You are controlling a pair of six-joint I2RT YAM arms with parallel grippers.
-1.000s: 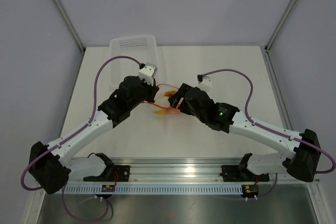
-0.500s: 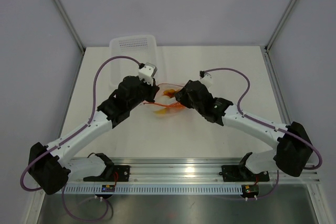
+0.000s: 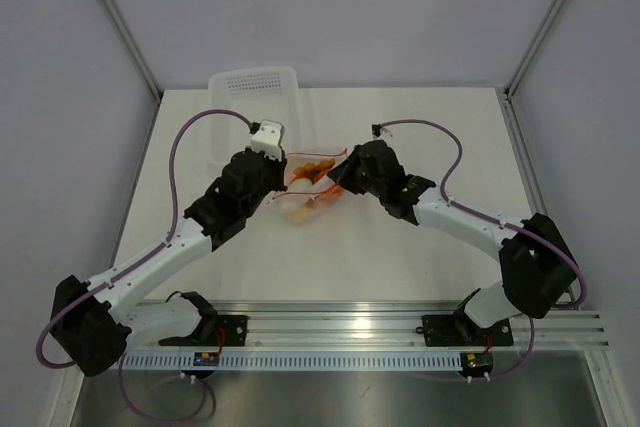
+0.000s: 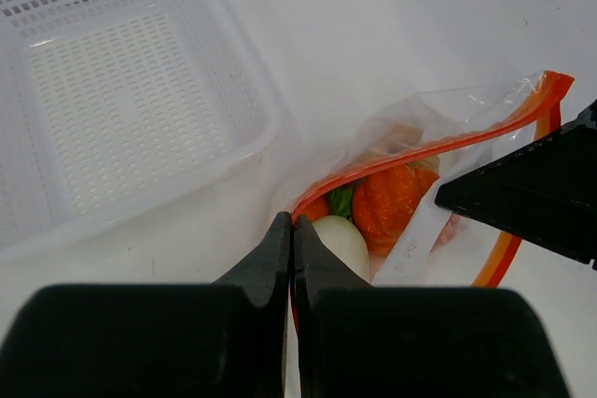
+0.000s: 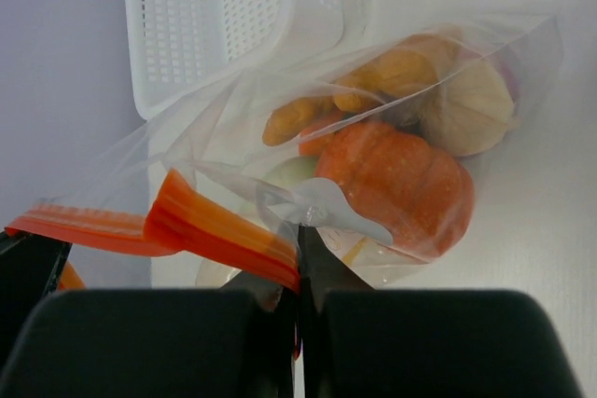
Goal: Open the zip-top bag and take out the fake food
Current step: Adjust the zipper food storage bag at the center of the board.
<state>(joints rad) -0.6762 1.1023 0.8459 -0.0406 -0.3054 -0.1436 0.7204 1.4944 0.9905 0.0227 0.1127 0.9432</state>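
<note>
Wrist views show left claw (image 4: 291, 230) and right claw (image 5: 298, 241) clamping zip-top bag (image 4: 420, 149); fake food (image 5: 392, 184) inside, indistinct overhead

the zip-top bag (image 3: 313, 187) sits at the middle of the table (image 3: 400, 257) between left gripper (image 4: 291, 230) and right gripper (image 5: 298, 235), fake food (image 5: 396, 184) inside it, perforated basket (image 3: 255, 82) behind, leftward.

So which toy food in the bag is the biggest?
The bright orange pumpkin, ridged and fat, in the middle of the bag. The yellow bits and the pale round piece beside it are smaller.
</note>
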